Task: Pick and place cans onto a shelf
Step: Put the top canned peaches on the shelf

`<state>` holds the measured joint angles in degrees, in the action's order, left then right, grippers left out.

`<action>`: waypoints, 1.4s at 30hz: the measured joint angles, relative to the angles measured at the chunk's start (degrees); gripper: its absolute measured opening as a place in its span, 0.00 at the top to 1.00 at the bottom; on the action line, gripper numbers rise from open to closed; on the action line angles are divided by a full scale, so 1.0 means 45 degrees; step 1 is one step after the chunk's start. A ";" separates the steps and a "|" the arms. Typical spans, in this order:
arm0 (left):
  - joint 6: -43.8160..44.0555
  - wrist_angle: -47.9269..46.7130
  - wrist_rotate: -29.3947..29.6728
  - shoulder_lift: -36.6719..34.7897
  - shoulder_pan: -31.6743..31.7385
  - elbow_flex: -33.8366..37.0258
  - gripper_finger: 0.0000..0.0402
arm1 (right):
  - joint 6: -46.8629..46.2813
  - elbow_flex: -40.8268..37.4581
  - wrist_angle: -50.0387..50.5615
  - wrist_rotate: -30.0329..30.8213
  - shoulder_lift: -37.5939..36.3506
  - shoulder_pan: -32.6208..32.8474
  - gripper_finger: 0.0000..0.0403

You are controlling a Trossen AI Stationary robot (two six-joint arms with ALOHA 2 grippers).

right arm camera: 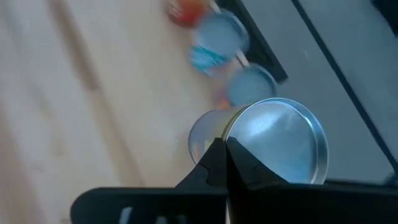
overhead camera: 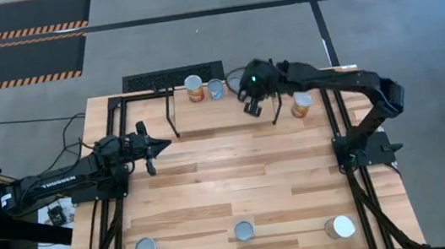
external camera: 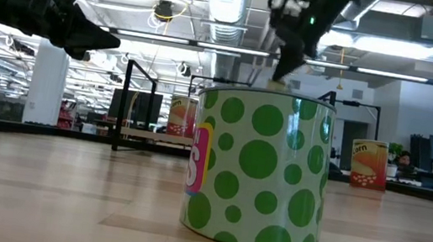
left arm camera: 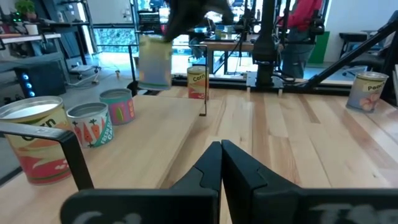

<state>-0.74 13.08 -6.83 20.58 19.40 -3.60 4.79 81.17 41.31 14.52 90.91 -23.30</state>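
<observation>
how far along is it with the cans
Done: cans standing on the shelf. In hand: right gripper carries a can near it. To do: three cans at the table near edge, one beside the shelf. Left gripper waits shut.

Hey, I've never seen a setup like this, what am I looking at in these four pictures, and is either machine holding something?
Two dark robot arms work at a wooden table. One picture looks straight down, one sits at table height, and each arm carries a wrist camera. The right gripper is up by the black-framed shelf and holds a silvery-topped can; the picture is blurred there. The left gripper hangs empty over the table, fingers together. An orange can and a smaller one stand at the table's far edge, another orange can near the right arm. Three more stand along the near edge, including the green-dotted can.
</observation>
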 joint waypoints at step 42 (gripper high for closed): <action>0.0124 0.0029 0.0024 0.0001 0.0000 -0.0005 1.00 | 0.0947 0.0500 -0.0003 -0.0534 0.1982 -0.2611 0.90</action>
<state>-0.19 13.21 -6.72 20.58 19.40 -3.62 9.05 83.42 41.29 12.11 99.83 -35.05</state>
